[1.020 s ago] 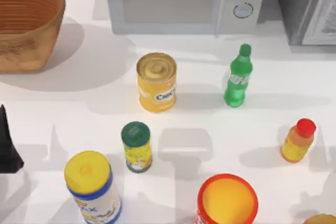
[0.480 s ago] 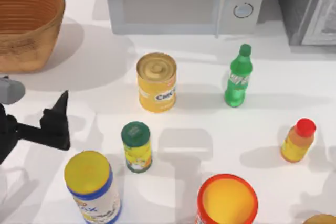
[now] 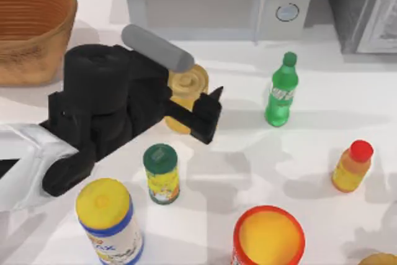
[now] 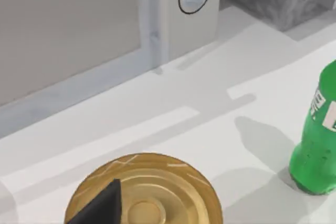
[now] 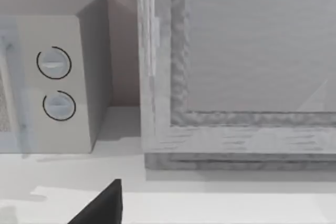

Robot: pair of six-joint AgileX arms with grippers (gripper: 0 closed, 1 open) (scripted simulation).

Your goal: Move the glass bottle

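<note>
Glass bottle [image 3: 281,91]: stood upright on bench [image 3: 347,103], at 3 o'clock of yellow can [image 3: 185,94]. Left tool [image 3: 208,116]: over the can, empty, finger state untellable. Step: approach. Next: close remaining gap, straddle bottle.

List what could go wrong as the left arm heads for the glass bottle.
1. The left gripper hangs right beside the yellow can, with the arm over it; pushing on toward the glass bottle might clip the can and tip it.
2. The bottle is slim and upright, so a glancing finger contact could topple it.
3. The microwave stands close behind, leaving little room for overshoot.
</note>
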